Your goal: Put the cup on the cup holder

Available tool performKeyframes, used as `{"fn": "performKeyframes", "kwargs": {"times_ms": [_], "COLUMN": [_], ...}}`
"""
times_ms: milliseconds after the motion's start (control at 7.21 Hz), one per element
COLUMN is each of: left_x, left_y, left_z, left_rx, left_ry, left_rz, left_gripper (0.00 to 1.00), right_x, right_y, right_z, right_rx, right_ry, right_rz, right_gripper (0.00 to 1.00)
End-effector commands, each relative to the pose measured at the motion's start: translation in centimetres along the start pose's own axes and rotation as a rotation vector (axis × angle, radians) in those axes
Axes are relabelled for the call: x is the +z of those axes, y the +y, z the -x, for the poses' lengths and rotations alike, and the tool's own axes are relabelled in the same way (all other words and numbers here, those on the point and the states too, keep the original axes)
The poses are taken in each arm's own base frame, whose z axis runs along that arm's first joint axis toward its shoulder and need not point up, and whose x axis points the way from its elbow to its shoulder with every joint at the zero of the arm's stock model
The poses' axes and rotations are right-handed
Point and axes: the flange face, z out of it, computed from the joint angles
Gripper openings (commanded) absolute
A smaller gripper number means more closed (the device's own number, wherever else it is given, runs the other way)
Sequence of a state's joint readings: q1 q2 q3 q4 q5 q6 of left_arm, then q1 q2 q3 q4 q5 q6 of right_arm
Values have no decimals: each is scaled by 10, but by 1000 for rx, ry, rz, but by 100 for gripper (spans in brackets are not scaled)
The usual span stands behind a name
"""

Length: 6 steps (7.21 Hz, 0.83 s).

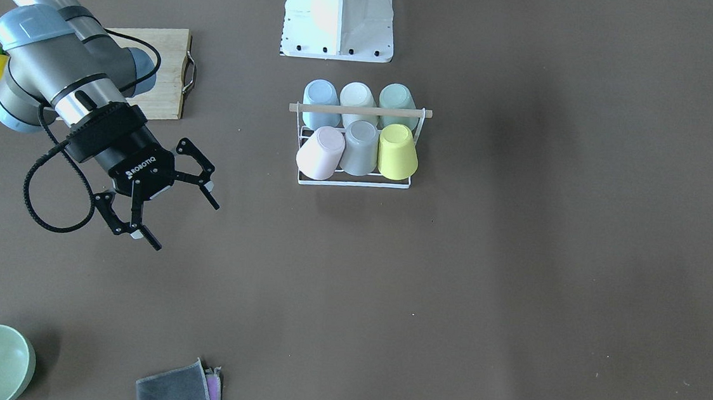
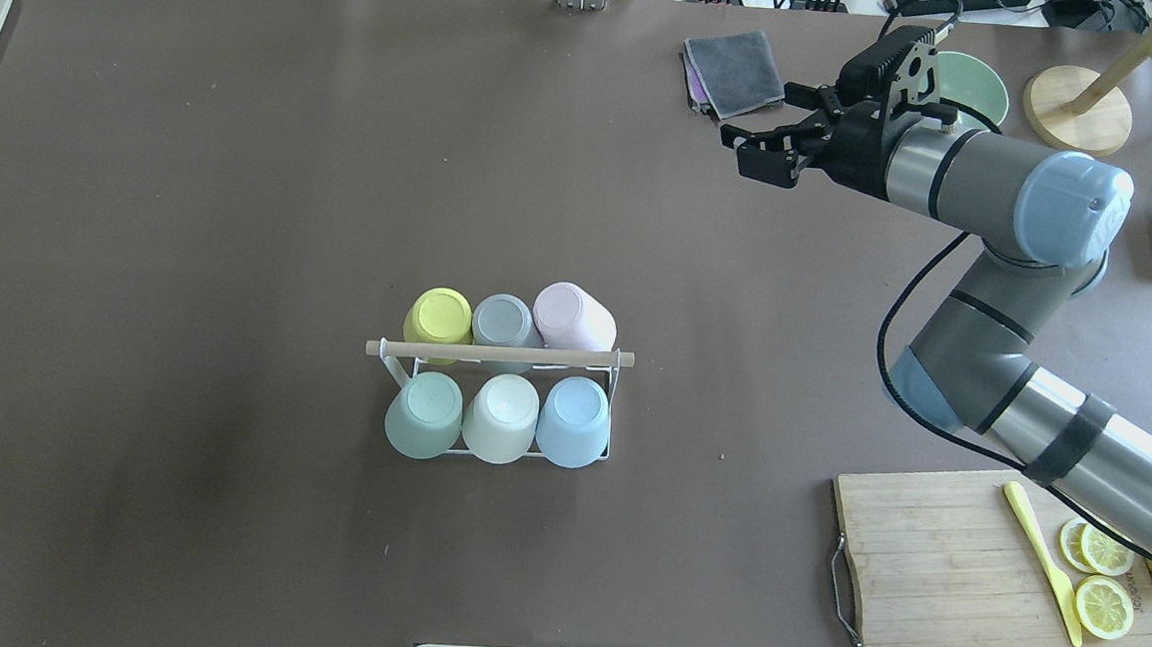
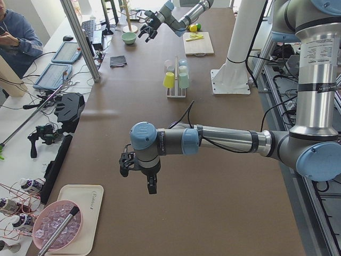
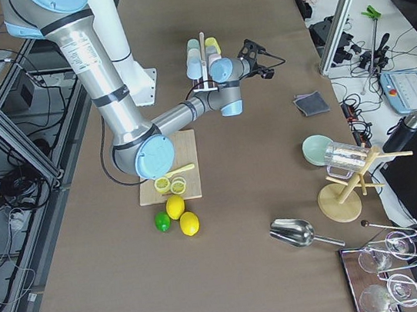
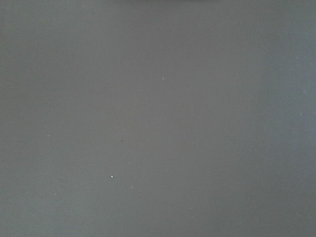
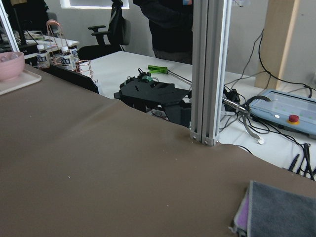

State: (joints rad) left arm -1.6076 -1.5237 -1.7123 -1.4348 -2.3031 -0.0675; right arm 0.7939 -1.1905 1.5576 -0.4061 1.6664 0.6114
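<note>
cup holder (image 2: 499, 355): white wire, wood-handled | six pastel cups (image 2: 502, 417) inverted, two rows

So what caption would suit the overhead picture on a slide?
Six pastel cups upside down on the cup holder; right gripper open, off to the side.

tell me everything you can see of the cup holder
The cup holder is a small white wire rack with a light wooden rod handle across its top, standing upright on the brown table. Six upturned cups fill it in two rows: yellow cup, grey cup and pink cup on the side away from the robot, green cup, cream cup and blue cup nearer. The pink cup leans sideways.
</note>
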Motion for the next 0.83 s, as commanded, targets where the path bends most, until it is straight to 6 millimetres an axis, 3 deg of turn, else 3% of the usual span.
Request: {"fn": "performKeyframes", "kwargs": {"times_ms": [0, 139, 416, 554, 693], "left_x": [3, 2, 1, 21, 24], "left_y": [0, 1, 2, 14, 11], "left_z": [3, 3, 3, 21, 23], "left_rx": [-5, -4, -2, -27, -8], "left_ry": [-4, -4, 0, -3, -5], "left_rz": [5, 4, -1, 36, 16], "left_gripper": [97, 97, 98, 97, 97], "right_x": [-13, -19, -43, -55, -70], "right_y": [10, 4, -6, -8, -5], "right_z": [-6, 1, -17, -15, -24], "right_rx": [87, 135, 194, 210, 237], "right_ry": [150, 244, 419, 439, 497], "right_rz": [208, 341, 571, 618, 686], "right_gripper": [100, 100, 100, 100, 100]}}
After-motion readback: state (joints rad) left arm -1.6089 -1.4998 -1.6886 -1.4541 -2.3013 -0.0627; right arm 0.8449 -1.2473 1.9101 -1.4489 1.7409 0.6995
